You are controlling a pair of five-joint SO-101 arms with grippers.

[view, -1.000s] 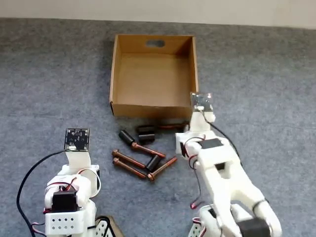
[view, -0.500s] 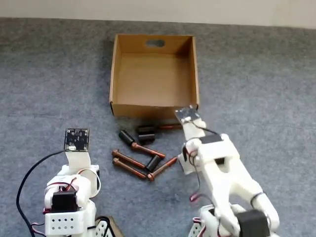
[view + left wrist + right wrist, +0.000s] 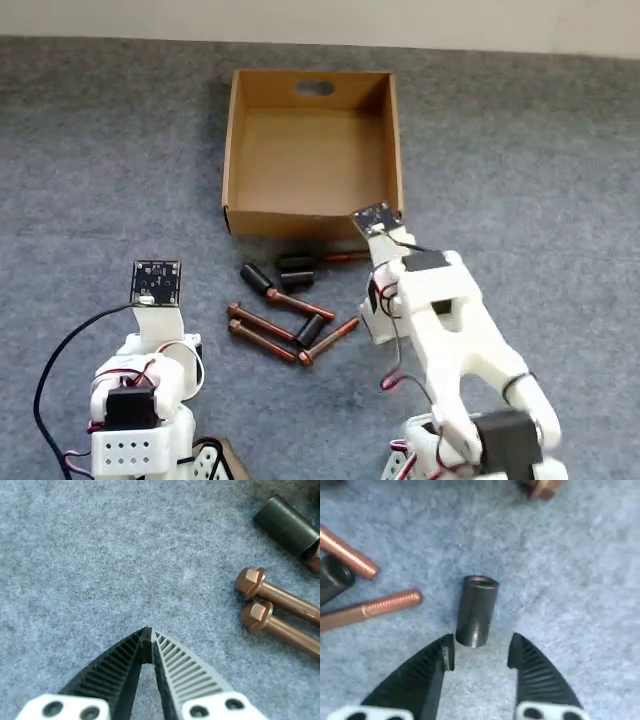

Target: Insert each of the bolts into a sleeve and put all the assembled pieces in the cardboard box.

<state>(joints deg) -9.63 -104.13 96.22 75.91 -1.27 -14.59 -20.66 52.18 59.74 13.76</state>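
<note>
A black sleeve (image 3: pixel 477 611) lies on the grey carpet just ahead of my right gripper (image 3: pixel 481 650), which is open with a finger on either side of the sleeve's near end. Copper bolts (image 3: pixel 370 610) and another sleeve (image 3: pixel 332 577) lie beside it. In the high view the bolts (image 3: pixel 265 322) and sleeves (image 3: pixel 297 263) are scattered in front of the cardboard box (image 3: pixel 312 222), and the right arm (image 3: pixel 430 300) leans over their right side. My left gripper (image 3: pixel 148 632) is shut on nothing, low over bare carpet, with two bolt heads (image 3: pixel 251 580) and a sleeve (image 3: pixel 287 525) off to one side.
The box has nothing in it and its near wall stands just behind the pile. My left arm (image 3: pixel 140 390) sits at the front left, apart from the parts. Grey carpet (image 3: pixel 540 180) lies open to either side of the box.
My right arm has drawn back from the box's corner towards the pile of parts. The left arm and the parts have stayed put.
</note>
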